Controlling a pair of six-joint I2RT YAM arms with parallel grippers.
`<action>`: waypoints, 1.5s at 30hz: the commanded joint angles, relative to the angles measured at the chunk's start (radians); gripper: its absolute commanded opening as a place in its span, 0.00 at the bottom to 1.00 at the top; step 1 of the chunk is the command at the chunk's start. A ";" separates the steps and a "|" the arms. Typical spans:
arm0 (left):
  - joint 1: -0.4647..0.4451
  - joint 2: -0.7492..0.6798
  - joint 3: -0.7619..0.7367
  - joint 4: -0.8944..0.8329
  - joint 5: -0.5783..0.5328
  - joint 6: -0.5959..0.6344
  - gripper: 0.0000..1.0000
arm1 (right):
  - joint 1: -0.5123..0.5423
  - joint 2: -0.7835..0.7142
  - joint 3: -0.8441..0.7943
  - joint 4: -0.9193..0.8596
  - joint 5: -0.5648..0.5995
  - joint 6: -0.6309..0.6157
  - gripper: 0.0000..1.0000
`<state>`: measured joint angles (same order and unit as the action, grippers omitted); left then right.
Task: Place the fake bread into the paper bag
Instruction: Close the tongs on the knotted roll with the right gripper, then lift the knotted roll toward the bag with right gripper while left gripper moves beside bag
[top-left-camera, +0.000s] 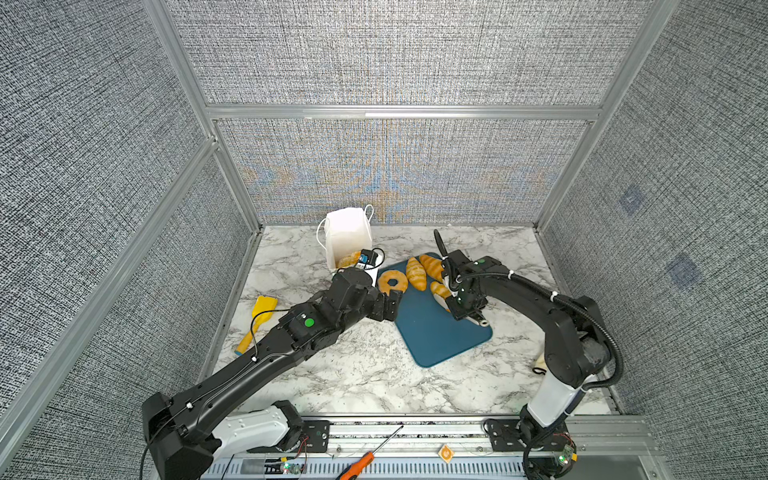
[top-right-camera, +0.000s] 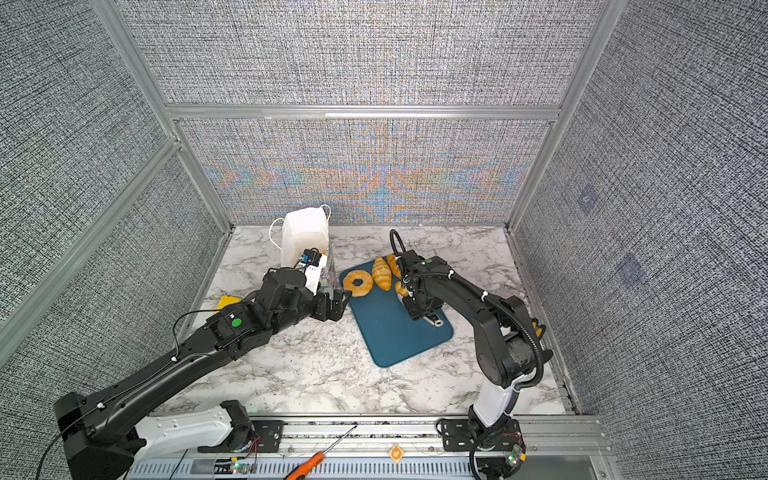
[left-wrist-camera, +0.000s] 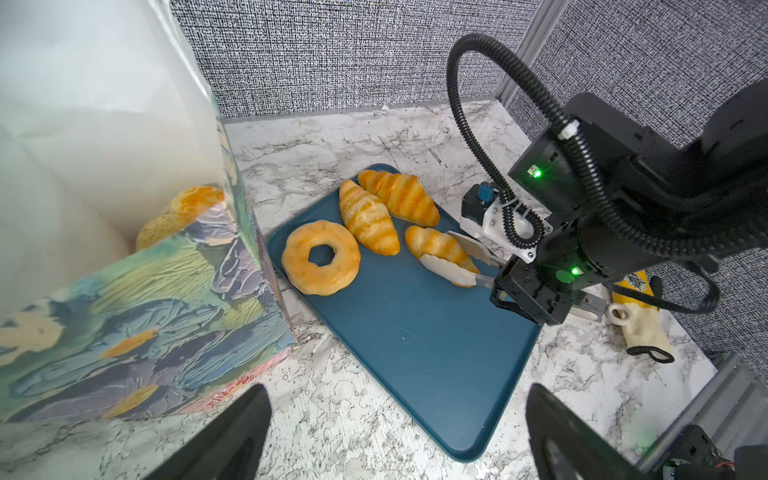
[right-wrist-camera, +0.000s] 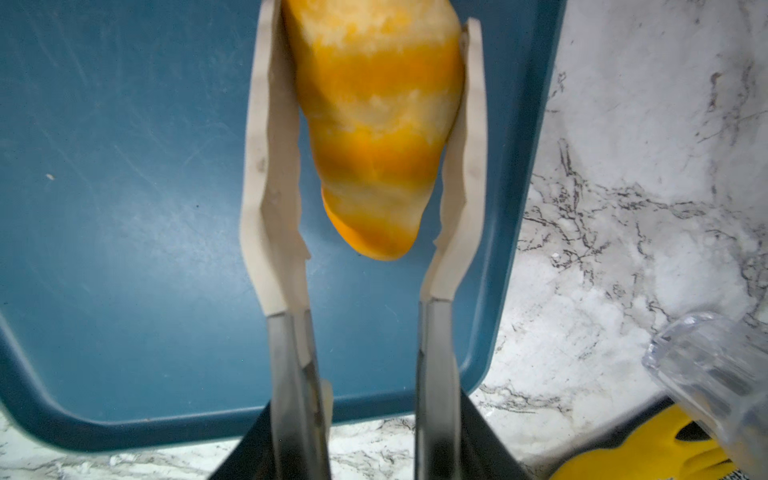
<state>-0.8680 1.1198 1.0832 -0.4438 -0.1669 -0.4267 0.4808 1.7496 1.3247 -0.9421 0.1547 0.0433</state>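
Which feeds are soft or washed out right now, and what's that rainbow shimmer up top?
In both top views the shimmer is moiré on the woven back wall; left wrist view: paper bag lining blown out white, tray sharp; right wrist view: croissant between the tongs slightly soft.

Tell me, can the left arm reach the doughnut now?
Probably yes. The left gripper hangs open high up, well short of the doughnut, nothing lies between them, and the tongs are over at a croissant.

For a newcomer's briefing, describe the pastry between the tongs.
Find the blue tray right of the paper bag. At its far end lie a ring doughnut and two large croissants. The smaller croissant beside them alone sits between white tongs.
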 joint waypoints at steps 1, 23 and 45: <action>0.000 -0.016 -0.011 0.018 -0.017 -0.002 0.97 | 0.001 -0.023 0.002 -0.012 -0.034 0.004 0.46; 0.000 -0.015 -0.002 0.039 -0.031 0.038 0.99 | -0.002 -0.180 -0.066 0.021 -0.126 0.056 0.44; 0.001 -0.044 0.021 -0.007 -0.086 0.057 0.99 | 0.053 -0.254 -0.011 0.014 -0.155 0.105 0.43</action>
<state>-0.8680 1.0832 1.0920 -0.4446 -0.2333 -0.3798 0.5243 1.5005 1.2972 -0.9295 0.0097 0.1326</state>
